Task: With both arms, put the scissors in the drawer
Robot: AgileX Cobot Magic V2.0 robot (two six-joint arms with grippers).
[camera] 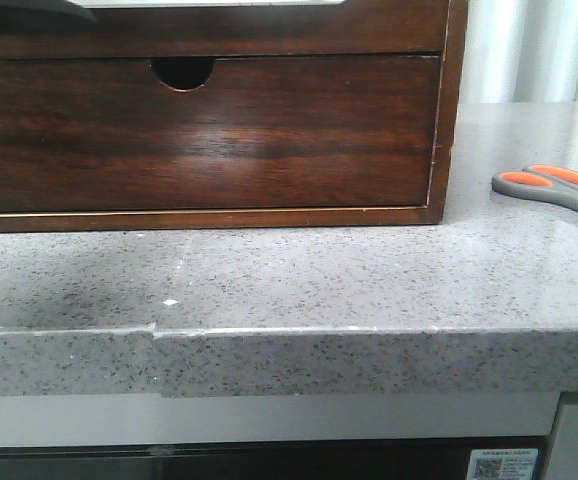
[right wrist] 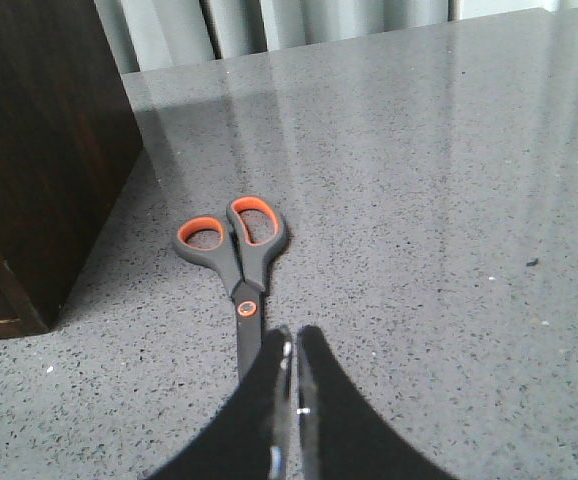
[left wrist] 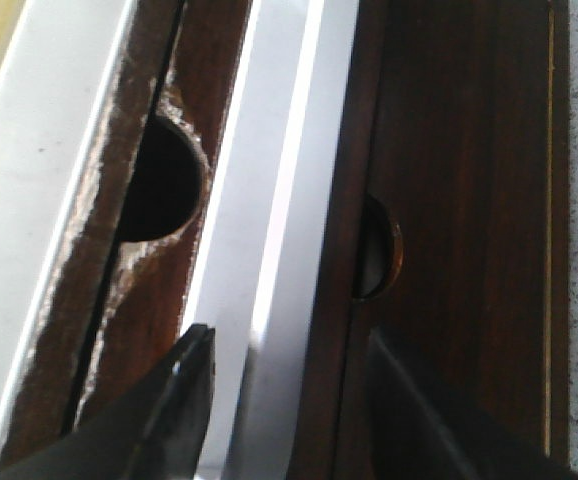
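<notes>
Scissors [right wrist: 234, 262]: flat on worktop [right wrist: 419, 200], at 12 o'clock from right pincer [right wrist: 291, 400].
Right pincer: closed, empty.
Left pincer [left wrist: 289, 400]: agape, empty.

A speckled grey stone counter [camera: 299, 280] fills the near ground — a chip marks its front edge. Pale curtain folds [camera: 529, 50] hang at far right, catching soft light.

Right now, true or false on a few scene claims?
1. Scissors lie on the counter, right of the cabinet. True.
2. The notched drawer is pulled out. False: it sits flush, closed.
3. Left pincer is open. True.
4. Right pincer is wide open. False: its fingers are nearly together, over the blades.
5. Scissor loops are lined blue. False: orange.
</notes>
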